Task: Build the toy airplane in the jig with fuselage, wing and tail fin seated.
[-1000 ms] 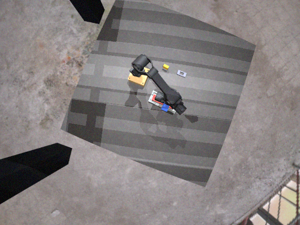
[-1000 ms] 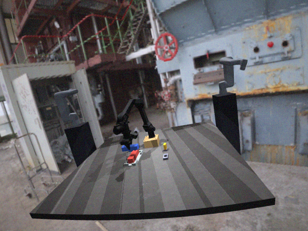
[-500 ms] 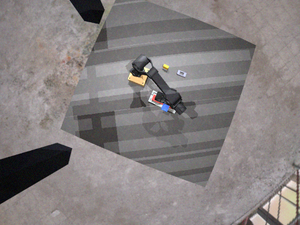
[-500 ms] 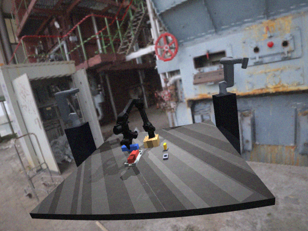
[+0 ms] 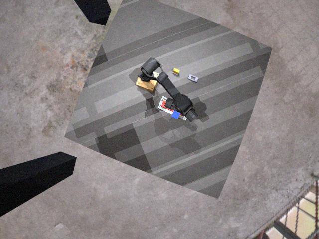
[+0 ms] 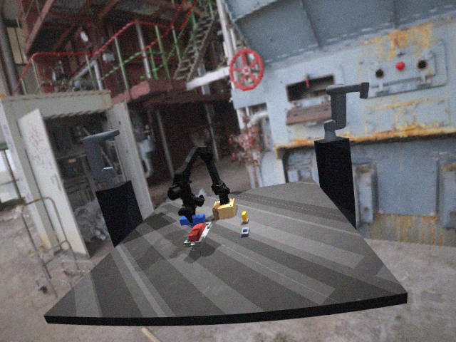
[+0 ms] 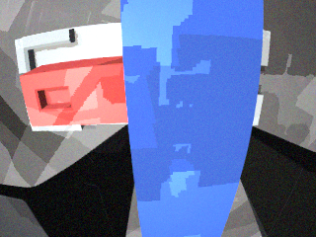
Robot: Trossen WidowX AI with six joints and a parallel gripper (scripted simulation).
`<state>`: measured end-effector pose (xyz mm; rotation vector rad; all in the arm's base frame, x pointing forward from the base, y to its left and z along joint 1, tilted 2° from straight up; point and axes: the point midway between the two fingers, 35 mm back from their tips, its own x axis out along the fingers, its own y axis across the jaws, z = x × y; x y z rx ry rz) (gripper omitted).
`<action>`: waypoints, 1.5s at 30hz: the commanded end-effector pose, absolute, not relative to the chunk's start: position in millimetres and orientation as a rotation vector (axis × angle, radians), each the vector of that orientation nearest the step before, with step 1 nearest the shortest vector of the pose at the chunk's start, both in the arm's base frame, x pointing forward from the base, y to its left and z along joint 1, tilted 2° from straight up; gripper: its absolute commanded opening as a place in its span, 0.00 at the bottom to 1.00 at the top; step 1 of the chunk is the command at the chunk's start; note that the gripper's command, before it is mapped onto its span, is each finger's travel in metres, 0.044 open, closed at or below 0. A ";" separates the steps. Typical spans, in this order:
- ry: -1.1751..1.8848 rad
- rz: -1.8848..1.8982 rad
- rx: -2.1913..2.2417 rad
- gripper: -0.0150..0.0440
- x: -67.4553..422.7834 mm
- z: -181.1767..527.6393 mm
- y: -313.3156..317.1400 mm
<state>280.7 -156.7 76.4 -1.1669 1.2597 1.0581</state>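
My gripper (image 5: 180,113) (image 6: 189,216) (image 7: 184,130) is shut on the blue wing (image 5: 176,114) (image 6: 192,219) (image 7: 192,113) and holds it flat, just above the fuselage. The red fuselage (image 5: 163,104) (image 6: 197,231) (image 7: 73,95) lies in the white jig cradle (image 5: 164,110) (image 6: 188,243) (image 7: 66,42). In the wrist view the wing crosses the fuselage and hides its middle. I cannot tell if the wing touches the fuselage. The yellow tail fin (image 5: 176,70) (image 6: 244,216) stands on the table apart from the jig.
A small grey frame-like piece (image 5: 193,77) (image 6: 244,231) lies near the tail fin. The arm's tan base block (image 5: 146,83) (image 6: 224,209) sits behind the jig. Black posts (image 6: 335,177) (image 6: 117,209) stand at the table's far edges.
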 end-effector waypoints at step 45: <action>1.263 1.066 -1.160 0.57 280.7 45.1 -156.7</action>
